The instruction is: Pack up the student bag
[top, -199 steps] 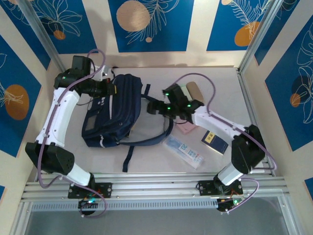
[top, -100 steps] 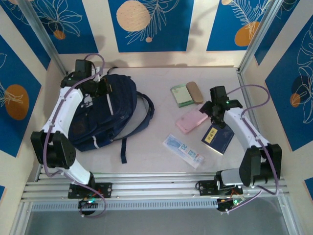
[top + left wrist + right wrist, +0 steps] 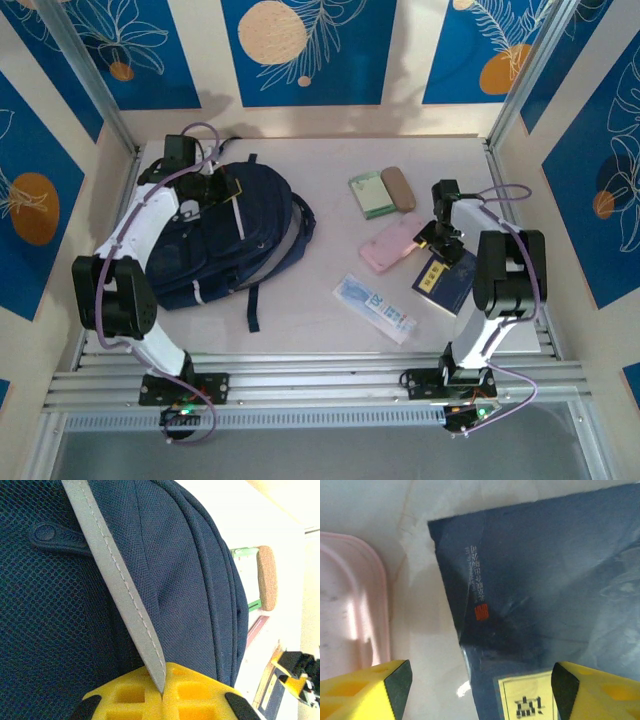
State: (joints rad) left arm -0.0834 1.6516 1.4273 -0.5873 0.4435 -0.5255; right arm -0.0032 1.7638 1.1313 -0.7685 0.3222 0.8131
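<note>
Overhead view: the student bag (image 3: 225, 240), a navy backpack, lies on its side on the left half of the table (image 3: 320, 165), its dark straps trailing toward the centre and near edge. Its interior is hidden, so its contents cannot be told. The left gripper (image 3: 222, 190) rests on the bag's upper part; in the left wrist view its yellow fingers (image 3: 135, 695) are pressed together on a grey stitched strip (image 3: 120, 595) that crosses the navy fabric beside a mesh panel (image 3: 45, 620). On the right half of the table, outside the bag, lie five loose articles: a green notebook (image 3: 370, 194) touching a cork-brown block (image 3: 398, 187) at the far side; a pink case (image 3: 391, 246), lid closed, contents unseen; a dark blue booklet (image 3: 448, 285) just right of it; and a clear flat packet (image 3: 376, 306) nearest the arm bases. The right gripper (image 3: 440, 247) hangs over the gap between pink case and booklet. The right wrist view shows its fingers (image 3: 367, 690) spread wide, holding nothing, straddling the booklet's left edge, with a yellow label (image 3: 527, 702) on the cover between them.
</note>
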